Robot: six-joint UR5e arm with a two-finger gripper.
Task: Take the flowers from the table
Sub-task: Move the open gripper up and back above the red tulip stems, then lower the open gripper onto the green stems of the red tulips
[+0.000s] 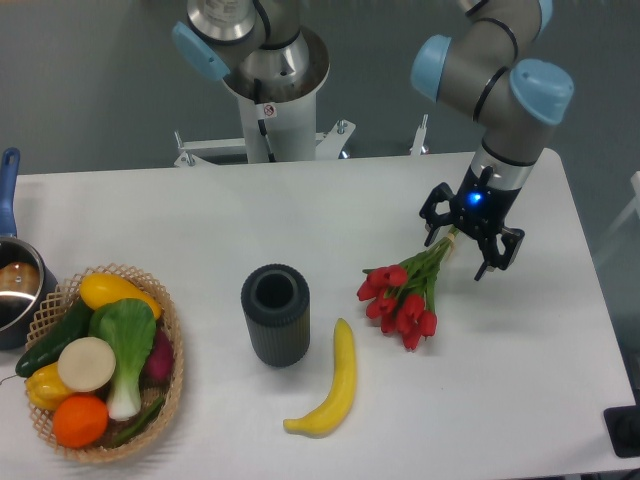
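The flowers (402,296), a bunch of red tulip buds on green stems, lie on the white table (200,220) right of centre, buds toward the front left and stems pointing back right. My gripper (463,242) hangs over the stem end, open, one finger on each side of the stems. Its black fingers (433,220) are spread apart and are not closed on the stems.
A yellow banana (335,384) lies just front left of the flowers. A dark ribbed cylinder cup (275,313) stands left of it. A wicker basket (172,372) of vegetables and a pot (15,285) sit at the far left. The table's right edge is close to the gripper.
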